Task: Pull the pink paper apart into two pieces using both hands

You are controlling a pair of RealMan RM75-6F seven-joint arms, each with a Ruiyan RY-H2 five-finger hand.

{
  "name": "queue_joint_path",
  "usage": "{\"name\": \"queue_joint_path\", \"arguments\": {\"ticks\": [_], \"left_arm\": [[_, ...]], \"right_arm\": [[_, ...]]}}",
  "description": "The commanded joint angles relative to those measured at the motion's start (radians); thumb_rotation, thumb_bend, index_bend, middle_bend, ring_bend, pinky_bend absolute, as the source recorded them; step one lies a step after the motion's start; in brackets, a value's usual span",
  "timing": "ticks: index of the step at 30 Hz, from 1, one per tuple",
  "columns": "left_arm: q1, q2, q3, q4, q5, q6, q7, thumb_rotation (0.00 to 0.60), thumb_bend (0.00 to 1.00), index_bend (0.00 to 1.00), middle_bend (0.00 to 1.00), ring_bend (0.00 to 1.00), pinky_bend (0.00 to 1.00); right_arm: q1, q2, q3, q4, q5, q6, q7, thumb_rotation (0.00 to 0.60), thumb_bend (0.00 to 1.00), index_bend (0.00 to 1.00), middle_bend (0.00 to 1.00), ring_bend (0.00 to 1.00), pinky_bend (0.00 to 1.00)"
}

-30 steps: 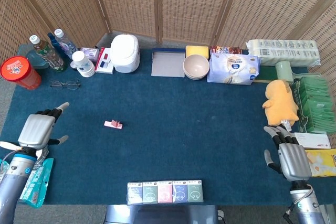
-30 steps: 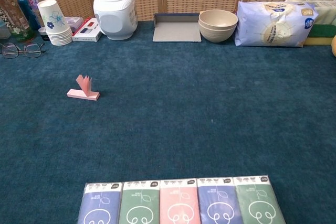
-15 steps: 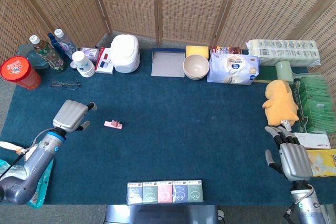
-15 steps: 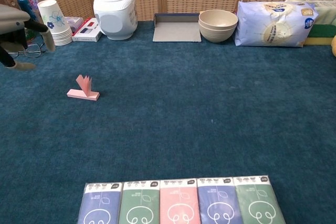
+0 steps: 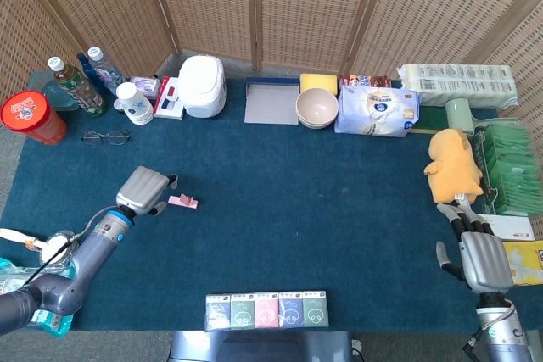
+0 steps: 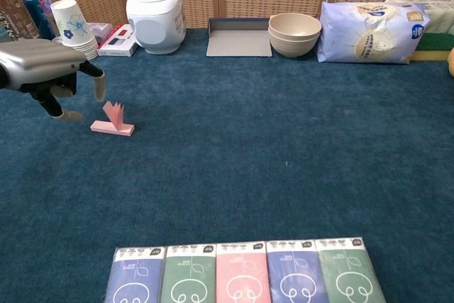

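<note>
Along the desk's (image 5: 280, 235) left edge, a red-lidded tub (image 5: 30, 116) stands beside bottles (image 5: 83, 80), a stack of paper cups (image 5: 134, 103) and a pair of glasses (image 5: 106, 136). Toward the left side of the blue surface the left hand (image 5: 146, 190) hovers just beside the pink paper (image 5: 183, 202), its fingers apart and holding nothing; in the chest view the hand (image 6: 44, 69) hangs above and to the left of the paper (image 6: 112, 121), fingertips pointing down, not touching it. The paper lies on the desk with a folded part standing up from a flat strip. Along the far edge sit a white rice cooker (image 5: 203, 85), a grey tray (image 5: 271, 101), stacked bowls (image 5: 317, 108) and a bag of tissues (image 5: 377, 111). At the near edge five tissue packs (image 5: 266, 309) lie in a row. By the right edge rests a yellow plush toy (image 5: 453, 164) next to green packets (image 5: 507, 167). At the near right corner the right hand (image 5: 480, 258) is raised with its fingers extended and empty, well apart from the paper
</note>
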Motion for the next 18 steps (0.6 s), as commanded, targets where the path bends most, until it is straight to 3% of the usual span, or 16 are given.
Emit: {"name": "queue_joint_path", "arguments": {"ticks": [1, 18], "left_arm": [[-0.013, -0.025, 0.003, 0.024, -0.021, -0.010, 0.010, 0.600, 0.27, 0.41, 0.99, 0.97, 0.94], [-0.040, -0.117, 0.022, 0.101, -0.085, 0.003, 0.065, 0.600, 0.27, 0.43, 0.99, 0.97, 0.94]], "right_arm": [[-0.002, 0.001, 0.000, 0.002, 0.003, 0.001, 0.001, 0.600, 0.51, 0.15, 0.24, 0.15, 0.18], [-0.009, 0.007, 0.005, 0.007, 0.014, 0.006, 0.014, 0.600, 0.51, 0.15, 0.24, 0.15, 0.18]]}}
